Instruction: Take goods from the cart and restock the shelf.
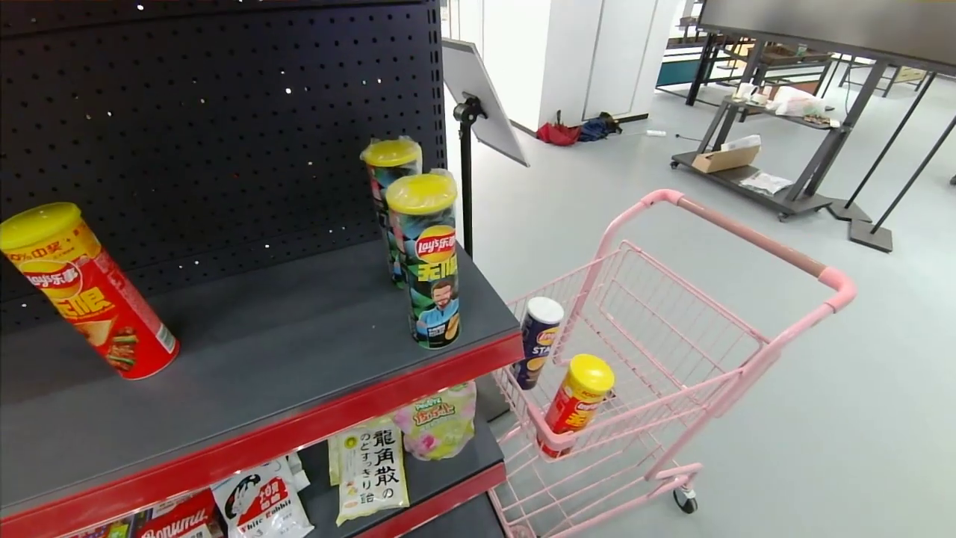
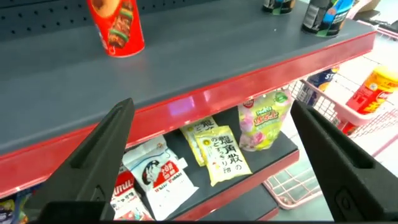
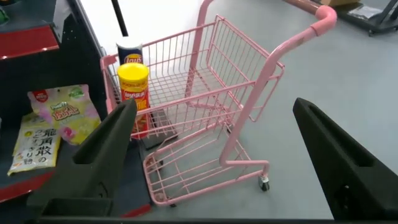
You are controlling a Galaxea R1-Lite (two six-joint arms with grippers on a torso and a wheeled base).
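A pink cart (image 1: pixel 754 359) (image 3: pixel 249 81) stands right of the shelf (image 1: pixel 284 359) (image 2: pixel 205 68). Two chip cans stand in its basket: a red one with a yellow lid (image 1: pixel 576 402) (image 3: pixel 134 93) and a dark blue one with a white lid (image 1: pixel 538 340) (image 3: pixel 129 51). On the shelf's grey top board stand a red can (image 1: pixel 86 291) (image 2: pixel 116 26) at the left and two dark cans with yellow lids (image 1: pixel 427 258) (image 1: pixel 390 179) near the right end. My left gripper (image 2: pixel 211 168) hangs open in front of the shelf's red edge. My right gripper (image 3: pixel 214 162) hangs open above the cart, apart from the cans.
Snack bags (image 1: pixel 370 467) (image 2: pixel 217 149) (image 3: pixel 46 127) lie on the lower shelf board. A sign on a black stand (image 1: pixel 478 104) rises behind the shelf's right end. Black racks (image 1: pixel 769 142) stand farther back on the open grey floor.
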